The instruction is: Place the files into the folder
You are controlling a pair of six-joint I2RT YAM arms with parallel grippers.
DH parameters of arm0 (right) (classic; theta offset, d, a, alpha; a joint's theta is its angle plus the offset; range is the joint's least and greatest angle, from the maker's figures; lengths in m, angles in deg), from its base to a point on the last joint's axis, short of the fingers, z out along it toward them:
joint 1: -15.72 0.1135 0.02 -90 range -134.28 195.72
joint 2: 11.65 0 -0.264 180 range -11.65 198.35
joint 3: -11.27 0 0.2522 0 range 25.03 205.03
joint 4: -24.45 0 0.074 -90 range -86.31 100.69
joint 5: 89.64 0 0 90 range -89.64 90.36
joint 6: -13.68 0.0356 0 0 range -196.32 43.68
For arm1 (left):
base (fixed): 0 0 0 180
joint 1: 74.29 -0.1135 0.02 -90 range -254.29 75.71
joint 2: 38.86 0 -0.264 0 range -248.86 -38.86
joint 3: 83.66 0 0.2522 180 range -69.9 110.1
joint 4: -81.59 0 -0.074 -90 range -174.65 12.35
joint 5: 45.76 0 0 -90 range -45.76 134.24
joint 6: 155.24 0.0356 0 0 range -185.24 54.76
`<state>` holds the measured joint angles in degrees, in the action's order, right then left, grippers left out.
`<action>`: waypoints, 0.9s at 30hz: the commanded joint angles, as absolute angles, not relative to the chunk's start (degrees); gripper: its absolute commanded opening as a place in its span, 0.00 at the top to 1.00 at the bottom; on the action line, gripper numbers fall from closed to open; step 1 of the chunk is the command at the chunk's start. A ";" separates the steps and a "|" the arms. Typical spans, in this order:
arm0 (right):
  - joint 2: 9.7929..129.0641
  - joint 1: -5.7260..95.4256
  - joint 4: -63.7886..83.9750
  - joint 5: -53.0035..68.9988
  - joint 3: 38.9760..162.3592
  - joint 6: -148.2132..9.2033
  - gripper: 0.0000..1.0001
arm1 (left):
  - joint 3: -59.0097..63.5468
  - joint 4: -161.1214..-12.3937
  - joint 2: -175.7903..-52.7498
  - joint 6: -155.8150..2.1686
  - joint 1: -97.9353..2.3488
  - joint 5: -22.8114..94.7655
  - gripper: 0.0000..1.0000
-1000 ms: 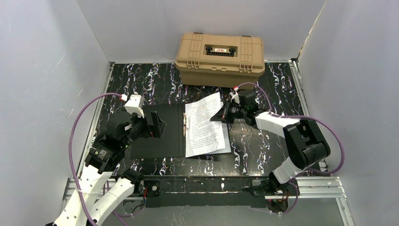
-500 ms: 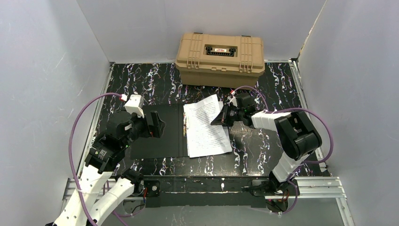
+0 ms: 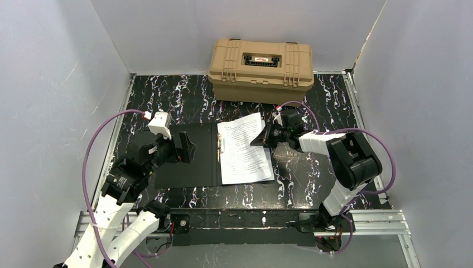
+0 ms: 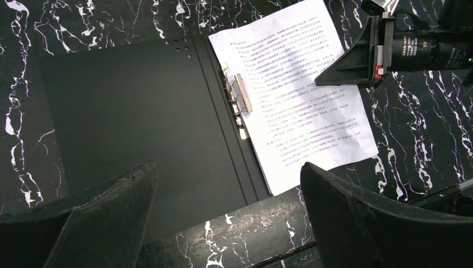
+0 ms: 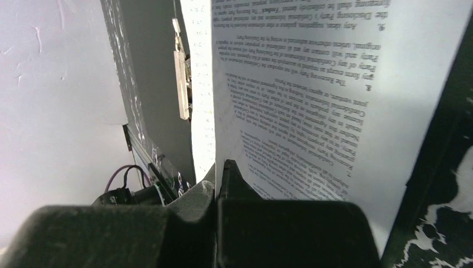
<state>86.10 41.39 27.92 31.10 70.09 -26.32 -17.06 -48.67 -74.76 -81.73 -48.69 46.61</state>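
White files lay just right of the metal clip of the folder, long axis along it; we saw the closed right gripper touching their right edge, the left gripper open.

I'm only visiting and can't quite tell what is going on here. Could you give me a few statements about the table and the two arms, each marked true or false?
1. The thin flat folder lies open, its black inside facing up. True.
2. The white printed paper sheets lie on the folder's left half. False: they lie on its right half, beside the metal clip.
3. The left gripper is open and holds nothing. True.
4. The right gripper is wide open. False: it is shut on the sheets' right edge.
5. The tan plastic hard case has its lid raised. False: it is closed.
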 commanded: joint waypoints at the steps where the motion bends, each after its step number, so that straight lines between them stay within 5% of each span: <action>1: 82.30 40.43 26.99 28.57 69.33 -27.31 0.99 | -17.87 -48.91 -74.78 -81.12 -48.89 47.31 0.02; 27: 85.11 40.39 23.19 30.24 72.21 -31.78 0.99 | -17.78 -48.90 -75.40 -81.15 -48.88 46.86 0.02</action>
<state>83.37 40.32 25.34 29.15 69.72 -28.57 -17.06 -48.64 -74.92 -81.73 -48.69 46.63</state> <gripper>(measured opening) 0.030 0.981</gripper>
